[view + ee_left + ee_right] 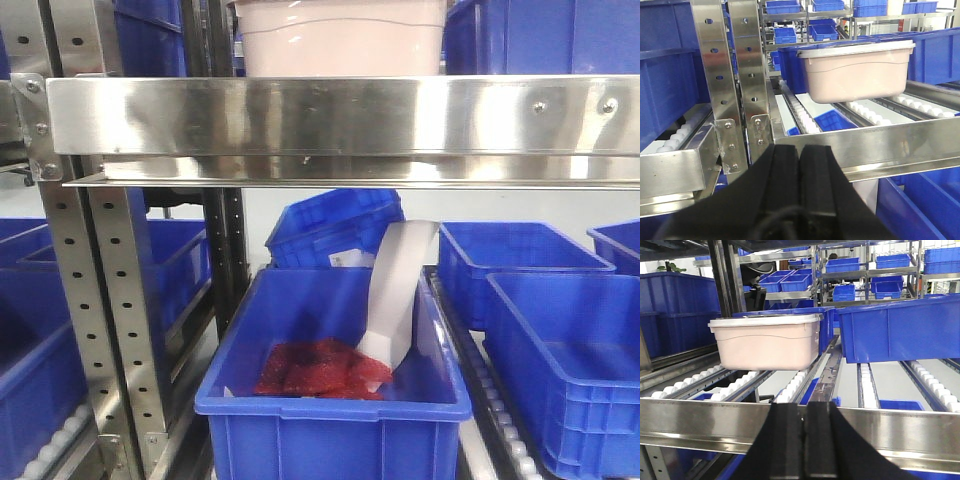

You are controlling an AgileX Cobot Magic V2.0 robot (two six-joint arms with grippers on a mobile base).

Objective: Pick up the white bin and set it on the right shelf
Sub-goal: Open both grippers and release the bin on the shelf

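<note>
White bin (767, 341): on roller tracks behind steel shelf rail (705, 422), 11 o'clock in right wrist view.
Handling: rigid, smooth, likely slippery; bulky; grip under lid rim, both ends.
Left gripper (799, 175): clenched, empty.
Right gripper (804, 437): clenched, empty.

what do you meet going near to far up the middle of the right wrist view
right claw, shut → steel front rail → white roller tracks → white bin on the rollers → blue crates on the far racks
</note>
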